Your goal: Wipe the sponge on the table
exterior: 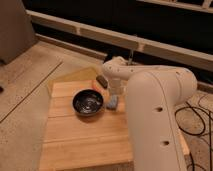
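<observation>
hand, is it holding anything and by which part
Cannot tell: the hand is down at the blue sponge beside the black bowl, contact hidden.

Blue sponge (112, 103) on table (82, 136) beneath tool (114, 91)

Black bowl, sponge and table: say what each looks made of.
The black bowl is glossy, with bright highlights inside: likely glazed ceramic or hard plastic. The sponge is a matte blue block, probably foam. The table looks like light wood or bamboo, judging by its parallel slats and smooth finish. The gripper is down at the sponge, beside the bowl.
</observation>
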You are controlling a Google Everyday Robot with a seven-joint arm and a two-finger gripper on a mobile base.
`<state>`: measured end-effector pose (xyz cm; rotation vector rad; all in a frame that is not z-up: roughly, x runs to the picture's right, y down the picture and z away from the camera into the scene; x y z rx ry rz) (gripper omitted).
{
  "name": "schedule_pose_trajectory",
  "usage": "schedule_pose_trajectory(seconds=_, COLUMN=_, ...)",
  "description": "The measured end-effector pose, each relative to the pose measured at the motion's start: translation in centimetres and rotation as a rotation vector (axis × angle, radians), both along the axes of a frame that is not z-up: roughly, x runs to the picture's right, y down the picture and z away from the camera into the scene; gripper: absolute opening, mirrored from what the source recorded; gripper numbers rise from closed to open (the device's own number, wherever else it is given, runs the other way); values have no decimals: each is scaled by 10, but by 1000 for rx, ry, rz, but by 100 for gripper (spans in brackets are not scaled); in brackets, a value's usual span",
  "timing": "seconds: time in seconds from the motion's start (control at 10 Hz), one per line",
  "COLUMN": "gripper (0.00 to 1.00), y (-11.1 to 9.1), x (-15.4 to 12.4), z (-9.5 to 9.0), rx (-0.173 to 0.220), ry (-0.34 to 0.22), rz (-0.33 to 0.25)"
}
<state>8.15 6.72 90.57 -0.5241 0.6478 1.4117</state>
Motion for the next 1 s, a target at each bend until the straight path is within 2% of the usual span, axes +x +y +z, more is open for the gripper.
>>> schedule_pose_trajectory(seconds=0.3, gripper=65, y=-1, x=4, z=13, rx=-12, ry=16, rz=55)
schedule_pose_trajectory(seconds=0.6, gripper=65, y=1, x=0, z=22, rx=-27, ry=14, rz=86)
schedule_pose_trajectory(seconds=1.0, gripper=65, y=9, x=-15, z=26, rx=-41, ry=-44, rz=152)
